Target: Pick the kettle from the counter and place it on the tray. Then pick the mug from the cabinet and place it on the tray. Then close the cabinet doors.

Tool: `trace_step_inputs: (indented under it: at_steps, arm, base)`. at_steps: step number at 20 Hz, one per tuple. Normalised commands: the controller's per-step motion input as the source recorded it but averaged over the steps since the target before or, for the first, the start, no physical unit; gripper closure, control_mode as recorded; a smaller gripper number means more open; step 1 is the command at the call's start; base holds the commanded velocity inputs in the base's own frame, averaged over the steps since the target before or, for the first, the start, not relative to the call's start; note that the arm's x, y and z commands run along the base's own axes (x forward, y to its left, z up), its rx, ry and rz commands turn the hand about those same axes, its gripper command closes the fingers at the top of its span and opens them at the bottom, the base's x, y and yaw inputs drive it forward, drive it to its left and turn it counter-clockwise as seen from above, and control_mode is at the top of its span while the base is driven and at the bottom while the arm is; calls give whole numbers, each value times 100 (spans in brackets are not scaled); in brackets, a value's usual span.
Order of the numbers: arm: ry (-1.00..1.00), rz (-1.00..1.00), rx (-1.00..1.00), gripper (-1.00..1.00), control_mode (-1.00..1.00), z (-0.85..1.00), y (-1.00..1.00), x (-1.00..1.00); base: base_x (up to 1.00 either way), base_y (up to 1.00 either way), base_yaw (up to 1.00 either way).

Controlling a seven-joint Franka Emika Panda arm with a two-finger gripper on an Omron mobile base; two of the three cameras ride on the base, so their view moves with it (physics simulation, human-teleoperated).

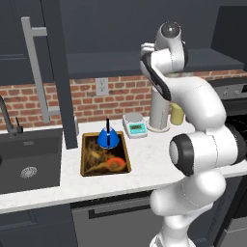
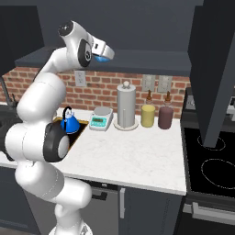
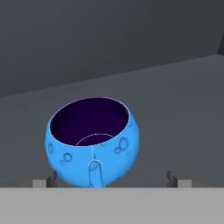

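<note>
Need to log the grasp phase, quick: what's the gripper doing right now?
Gripper: open, holding nothing; the fingertips stand wide either side of the mug on the cabinet shelf, not yet gripping it.

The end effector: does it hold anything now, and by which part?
Nothing is held. The end effector is open, its fingertips apart, with the mug between them but not gripped.

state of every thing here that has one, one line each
kettle: upright on the tray
mug: upright on the cabinet shelf, not gripped
gripper: open, tips either side of the mug
cabinet doors: open
</note>
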Motion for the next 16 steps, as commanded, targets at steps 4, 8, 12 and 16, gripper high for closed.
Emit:
trace_step_inputs:
  at_steps: [4,8,12,16]
  arm:
    - [0,-11,0,-100,-100,0,0,5]
    - [1,-8,0,-100,-100,-1,0,5]
    - [0,-6,0,-100,-100,0,0,6]
    - [0,-4,0,-100,-100,0,0,0]
  base:
    - [0,0,0]
    - [0,0,0]
    - [0,0,0]
    - [0,0,0]
